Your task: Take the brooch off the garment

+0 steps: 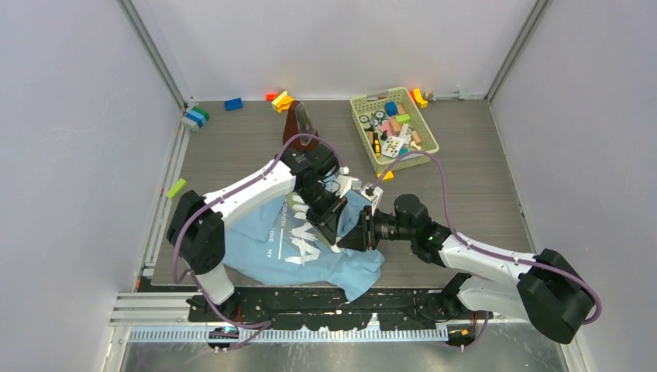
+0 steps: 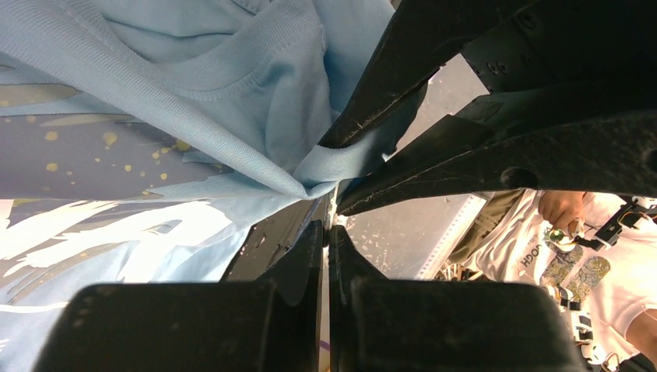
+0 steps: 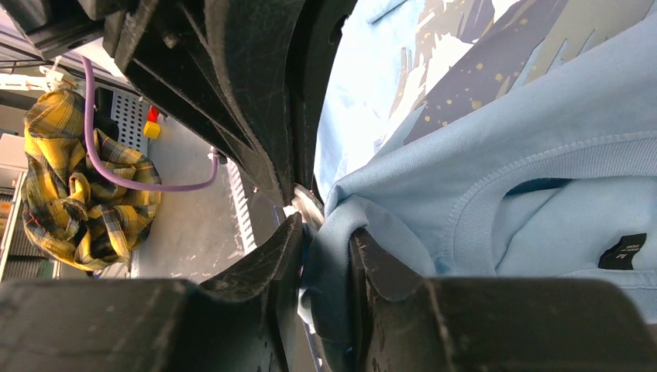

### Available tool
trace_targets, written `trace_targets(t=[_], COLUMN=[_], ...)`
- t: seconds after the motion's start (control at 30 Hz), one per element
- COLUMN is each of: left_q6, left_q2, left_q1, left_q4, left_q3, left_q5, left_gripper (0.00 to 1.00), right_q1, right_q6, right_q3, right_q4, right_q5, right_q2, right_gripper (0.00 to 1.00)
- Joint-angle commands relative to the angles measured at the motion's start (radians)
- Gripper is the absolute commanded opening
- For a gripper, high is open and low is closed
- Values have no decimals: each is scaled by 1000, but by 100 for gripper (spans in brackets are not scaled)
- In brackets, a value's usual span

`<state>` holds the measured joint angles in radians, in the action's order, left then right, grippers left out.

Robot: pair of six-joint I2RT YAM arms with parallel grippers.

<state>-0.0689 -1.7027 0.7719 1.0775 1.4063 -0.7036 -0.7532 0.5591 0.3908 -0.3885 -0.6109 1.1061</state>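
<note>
roughly, garment (image 1: 252, 252) long axis left-right, neck rightward

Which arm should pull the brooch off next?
Left, probably. The right gripper is shut on a fold of the shirt, anchoring it. The left gripper is shut right beside that fold, free to pull. I can't see the brooch itself.

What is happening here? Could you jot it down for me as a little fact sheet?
Garment: light blue T-shirt, crumpled on the table
Right end effector: shut on a fold of the T-shirt near the collar
Left end effector: fingers pressed together, close beside that fold
Brooch: too small to make out
Also there: green basket of small toys at the back
</note>
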Motion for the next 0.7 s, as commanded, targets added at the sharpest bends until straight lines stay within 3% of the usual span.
trace_targets(t=[0.0, 0.43, 0.5, 0.57, 0.67], left_q6=[16, 4, 7, 4, -15], left_q2=[35, 29, 28, 28, 21], left_q1=[17, 12, 10, 10, 10], left_q4=[-50, -54, -45, -31, 3], left_q3=[57, 46, 47, 48, 57], left_q5=[-116, -108, -90, -43, 89], left_gripper=[0, 0, 0, 0, 0], right_q1=[-11, -18, -18, -19, -18], right_q6=[-24, -86, -86, -79, -73], right_q3=[35, 52, 49, 45, 42], right_q4=[4, 170, 174, 171, 175], right_q5=[12, 180, 178, 164, 172], right_q2=[10, -75, -93, -110, -127], right_gripper=[18, 11, 16, 42, 48])
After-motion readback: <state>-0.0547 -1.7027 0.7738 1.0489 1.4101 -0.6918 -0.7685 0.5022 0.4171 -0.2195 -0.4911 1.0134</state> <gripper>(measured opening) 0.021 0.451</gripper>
